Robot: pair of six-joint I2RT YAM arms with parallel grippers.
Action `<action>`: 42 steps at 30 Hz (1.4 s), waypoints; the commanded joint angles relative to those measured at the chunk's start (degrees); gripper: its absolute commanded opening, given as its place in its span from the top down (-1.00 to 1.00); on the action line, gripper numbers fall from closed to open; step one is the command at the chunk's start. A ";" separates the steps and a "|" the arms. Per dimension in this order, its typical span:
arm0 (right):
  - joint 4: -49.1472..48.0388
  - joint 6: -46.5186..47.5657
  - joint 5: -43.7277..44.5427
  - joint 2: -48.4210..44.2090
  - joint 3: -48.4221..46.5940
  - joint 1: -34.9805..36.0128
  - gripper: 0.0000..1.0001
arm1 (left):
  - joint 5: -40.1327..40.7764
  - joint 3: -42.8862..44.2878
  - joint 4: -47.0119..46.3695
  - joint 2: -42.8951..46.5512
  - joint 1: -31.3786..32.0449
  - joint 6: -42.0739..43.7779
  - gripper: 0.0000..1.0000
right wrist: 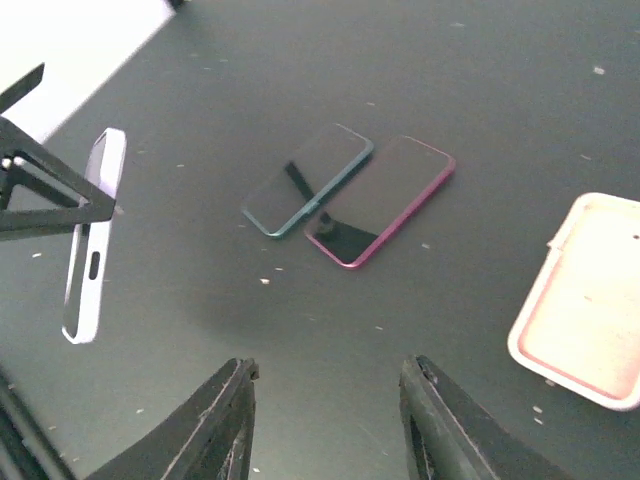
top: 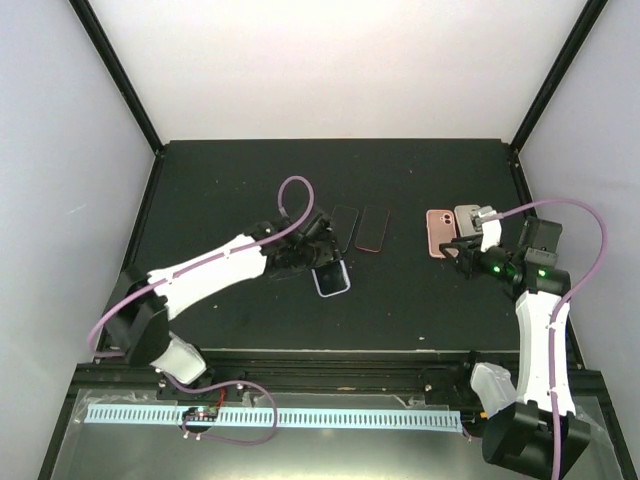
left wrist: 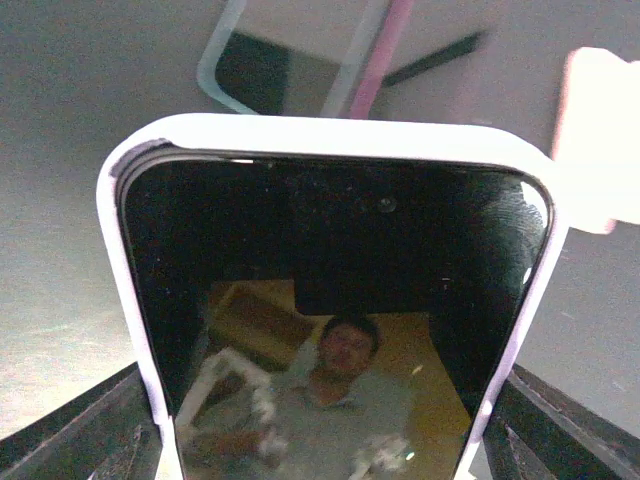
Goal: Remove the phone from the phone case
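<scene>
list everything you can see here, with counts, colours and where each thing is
phone in a pale lavender soft case: 1, black screen, held by the left hand, left of centre
phone with a teal edge, no case: 1, flat, mid-table
phone with a magenta edge, no case: 1, flat, beside the teal one
pink rectangular phone case: 1, flat, right side
grey flat rectangular item: 1, by the pink case, partly hidden
black table: 1
left hand: 1, black, closed on the lavender-cased phone
right hand: 1, black, open, empty
</scene>
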State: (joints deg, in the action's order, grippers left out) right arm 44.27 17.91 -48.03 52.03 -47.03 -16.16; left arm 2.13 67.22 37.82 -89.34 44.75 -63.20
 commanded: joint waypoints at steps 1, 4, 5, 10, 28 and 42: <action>0.91 2.95 -7.81 -1.51 -1.88 3.58 0.15 | 7.76 -1.49 -9.15 6.78 5.58 1.93 0.13; 1.68 2.83 -8.77 0.46 -3.24 9.54 0.11 | 12.13 -3.83 -12.91 10.55 8.83 1.22 0.13; 1.63 2.46 -8.27 1.31 -3.61 12.87 0.10 | 13.64 -4.50 -14.44 11.96 9.72 1.04 0.13; -0.38 -0.83 -4.55 5.39 -5.21 26.10 0.08 | 21.49 -7.21 -18.46 15.58 13.66 -0.30 0.11; -6.72 -9.84 7.35 15.10 -9.37 49.81 0.08 | 25.16 -9.73 -24.39 19.39 16.98 -1.90 0.10; -7.64 -12.29 9.21 17.14 -11.04 49.91 0.99 | 30.40 -9.81 -21.39 19.41 17.56 -1.41 -0.93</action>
State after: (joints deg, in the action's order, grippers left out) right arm 38.22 5.61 -38.63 70.43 -56.45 33.34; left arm 28.14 55.37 18.04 -70.96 62.02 -64.51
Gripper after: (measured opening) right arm 0.087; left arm 0.883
